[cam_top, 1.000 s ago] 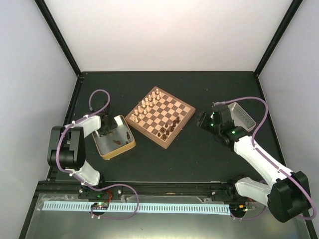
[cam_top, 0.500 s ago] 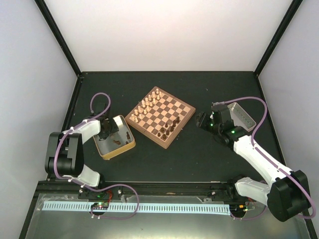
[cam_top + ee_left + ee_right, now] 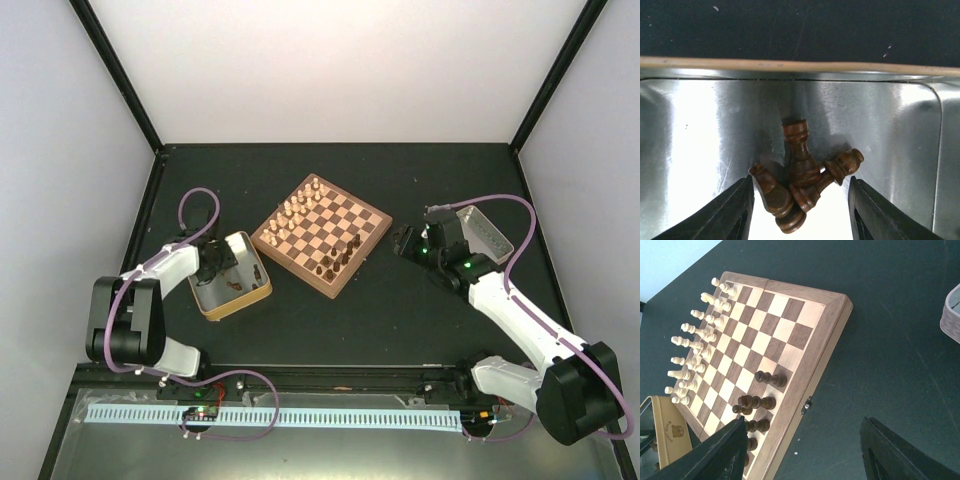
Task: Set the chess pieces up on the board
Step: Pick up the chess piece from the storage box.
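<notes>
Two arms: the left one reaches into the tray point(image 3: 243, 303); the right one hangs above the table point(image 3: 400, 320), just beside the right corner of the board point(image 3: 335, 225).
Board: it lies turned like a diamond in the middle of the table, between the two arms.
Tray: metal with a tan rim, just beside the board's left corner.
Pale pieces point(image 3: 295, 212): they stand in two rows along the far left edge of the board.
Dark pieces point(image 3: 340, 258): some stand already along the near right edge, but the rows are not full; three more pieces point(image 3: 797, 185) lie in a heap on the tray floor, touching each other.
Left gripper point(image 3: 800, 215): released; the fingers stand on each side of the heap and hold nothing.
Right gripper point(image 3: 805, 455): released too, wide and empty, looking down on the board.
Risk: I think that closing now can catch two or three pieces together, because they lie crossed. A round piece taken at an angle can also slip out and roll to the tray wall.
Change: compared with one second ago, the left elbow is lower and nearer to the table's near edge, while the wrist remains over the tray. The right arm and the board are the same.
</notes>
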You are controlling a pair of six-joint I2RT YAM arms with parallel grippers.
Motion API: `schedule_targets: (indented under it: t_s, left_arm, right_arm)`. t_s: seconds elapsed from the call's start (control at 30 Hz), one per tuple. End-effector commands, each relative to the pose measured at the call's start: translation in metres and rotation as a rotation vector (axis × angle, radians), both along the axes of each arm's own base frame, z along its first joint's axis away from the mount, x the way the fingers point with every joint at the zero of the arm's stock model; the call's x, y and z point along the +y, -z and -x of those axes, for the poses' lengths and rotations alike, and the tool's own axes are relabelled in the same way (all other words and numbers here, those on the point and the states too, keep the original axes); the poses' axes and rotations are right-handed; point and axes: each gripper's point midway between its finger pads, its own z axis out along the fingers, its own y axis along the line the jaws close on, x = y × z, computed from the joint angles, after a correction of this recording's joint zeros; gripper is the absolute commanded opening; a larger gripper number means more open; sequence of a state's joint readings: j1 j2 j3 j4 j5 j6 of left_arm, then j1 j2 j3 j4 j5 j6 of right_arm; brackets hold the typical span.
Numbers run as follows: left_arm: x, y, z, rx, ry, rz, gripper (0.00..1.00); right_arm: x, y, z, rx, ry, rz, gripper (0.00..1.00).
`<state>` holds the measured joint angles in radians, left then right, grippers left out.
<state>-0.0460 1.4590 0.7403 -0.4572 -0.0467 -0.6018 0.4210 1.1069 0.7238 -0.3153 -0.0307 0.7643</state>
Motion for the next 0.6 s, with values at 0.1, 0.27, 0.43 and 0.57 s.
schedule_targets:
  t_s: [0.1,0.27,0.43,0.57]
  left_arm:
    - [0.000,-0.004,0.014,0.004,0.007,-0.005,0.51]
    - [-0.001,0.007,0.024,0.040,-0.008,0.011,0.30]
    - [0.000,0.010,0.021,0.033,-0.010,0.007,0.27]
    - [0.002,0.011,0.016,0.031,-0.004,-0.011,0.31]
  right_arm:
    - [0.004,-0.008,-0.001,-0.024,-0.010,-0.027,0.62]
    - [0.004,-0.007,0.000,-0.025,-0.009,-0.029,0.62]
    - [0.004,-0.007,0.000,-0.024,-0.012,-0.029,0.62]
    - [0.004,-0.006,0.000,-0.023,-0.012,-0.028,0.62]
